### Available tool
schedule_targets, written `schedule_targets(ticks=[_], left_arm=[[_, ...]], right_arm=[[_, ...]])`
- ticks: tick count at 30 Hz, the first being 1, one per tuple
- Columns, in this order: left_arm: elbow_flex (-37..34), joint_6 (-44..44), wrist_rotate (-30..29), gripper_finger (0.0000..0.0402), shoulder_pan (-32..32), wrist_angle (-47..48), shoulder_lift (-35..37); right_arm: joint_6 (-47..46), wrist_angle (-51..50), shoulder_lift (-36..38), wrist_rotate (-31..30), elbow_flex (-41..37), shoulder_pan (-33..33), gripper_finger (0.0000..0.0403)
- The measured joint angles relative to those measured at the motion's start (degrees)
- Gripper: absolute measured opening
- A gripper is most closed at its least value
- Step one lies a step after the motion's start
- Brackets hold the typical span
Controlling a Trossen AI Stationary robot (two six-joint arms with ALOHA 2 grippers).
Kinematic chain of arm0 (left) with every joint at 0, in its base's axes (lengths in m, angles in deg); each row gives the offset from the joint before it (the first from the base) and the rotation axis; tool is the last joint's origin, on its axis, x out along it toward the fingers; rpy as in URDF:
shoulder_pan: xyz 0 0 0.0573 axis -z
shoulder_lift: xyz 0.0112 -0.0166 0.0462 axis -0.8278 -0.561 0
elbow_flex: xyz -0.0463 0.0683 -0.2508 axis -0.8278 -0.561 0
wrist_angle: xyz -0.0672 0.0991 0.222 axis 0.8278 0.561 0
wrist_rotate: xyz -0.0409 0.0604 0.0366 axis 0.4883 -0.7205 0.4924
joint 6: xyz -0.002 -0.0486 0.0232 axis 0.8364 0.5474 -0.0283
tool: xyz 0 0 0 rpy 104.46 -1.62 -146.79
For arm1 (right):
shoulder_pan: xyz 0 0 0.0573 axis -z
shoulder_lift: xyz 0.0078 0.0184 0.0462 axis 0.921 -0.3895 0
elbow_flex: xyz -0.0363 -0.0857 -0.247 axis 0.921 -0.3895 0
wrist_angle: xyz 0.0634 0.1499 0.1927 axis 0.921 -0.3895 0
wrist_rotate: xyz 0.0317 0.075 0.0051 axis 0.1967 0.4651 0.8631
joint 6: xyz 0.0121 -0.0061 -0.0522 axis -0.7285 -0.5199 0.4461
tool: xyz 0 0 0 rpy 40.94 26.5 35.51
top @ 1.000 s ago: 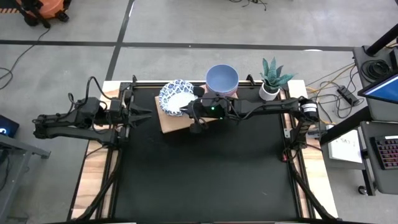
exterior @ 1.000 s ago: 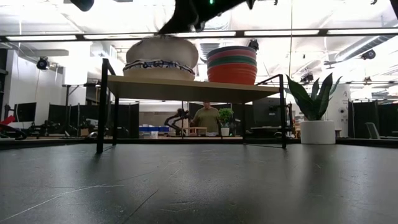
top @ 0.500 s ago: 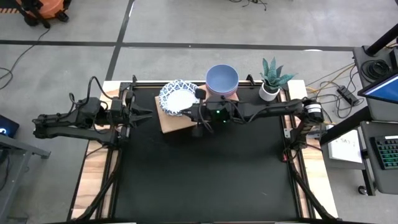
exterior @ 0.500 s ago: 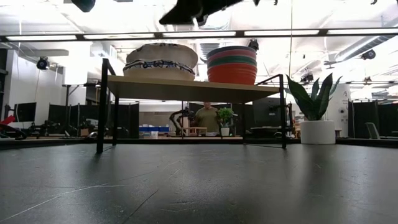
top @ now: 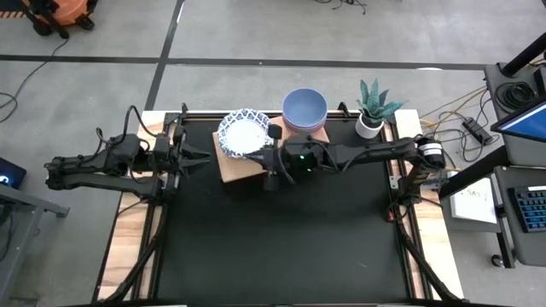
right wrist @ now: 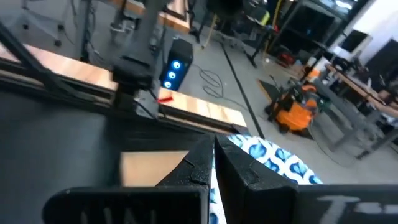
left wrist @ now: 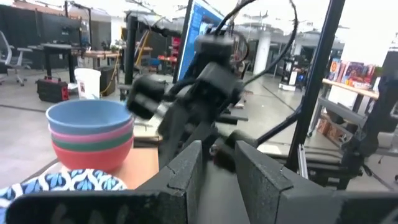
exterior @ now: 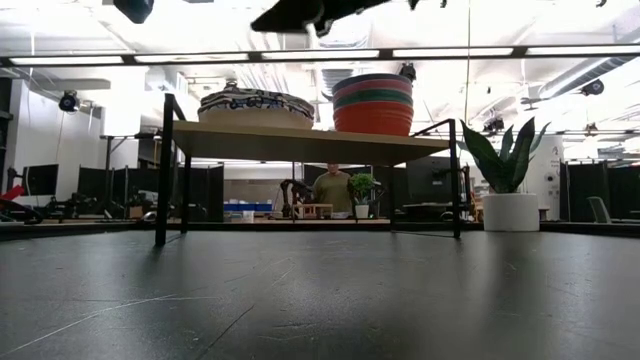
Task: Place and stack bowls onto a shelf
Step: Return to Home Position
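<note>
Right gripper (right wrist: pixel 214 144) over shelf (top: pixel 235 169) beside patterned bowls (top: pixel 243 135), fingers nearly closed, empty; left gripper (top: pixel 203 158) waits well left, fingers parted, empty.

You've got a white-potted green plant (top: pixel 373 109) standing at the far right corner of the black table (top: pixel 281 230). Beyond that table's far edge a person (exterior: pixel 331 189) shows in the room. Off its right side lies a keyboard (top: pixel 531 207).
</note>
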Motion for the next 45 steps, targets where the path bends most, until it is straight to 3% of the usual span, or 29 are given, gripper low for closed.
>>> schedule_targets(ticks=[7, 13, 18, 24, 36, 45], left_arm=[[-2.7, -1.1, 0.3, 0.0080, 0.0, 5.1, 0.9], [-12.5, 4.0, 8.1, 0.0080, 0.2, 4.0, 5.1], [-21.7, 2.6, 8.0, 0.0080, 0.1, 0.4, 9.9], [-26.6, 2.0, 8.1, 0.0080, 0.1, -0.5, 15.7], [-27.5, -3.7, 7.6, 0.0080, 0.1, 3.7, 28.7], [-30.1, -5.1, 5.5, 0.0080, -0.1, 3.2, 28.6]], right_arm=[[-1.6, 0.8, 7.2, 1.0, -11.0, -3.3, 0.0008], [-7.0, 4.1, 18.0, 3.7, -27.9, -5.0, 0.0008], [-11.0, 7.9, 28.8, 6.1, -41.5, -5.2, 0.0008], [-11.9, 13.4, 41.5, 6.4, -54.2, -5.1, 0.0008], [-9.6, 13.5, 65.0, 6.4, -68.4, -3.5, 0.0008], [-9.9, 13.3, 76.4, 7.7, -73.9, 0.8, 0.0008]])
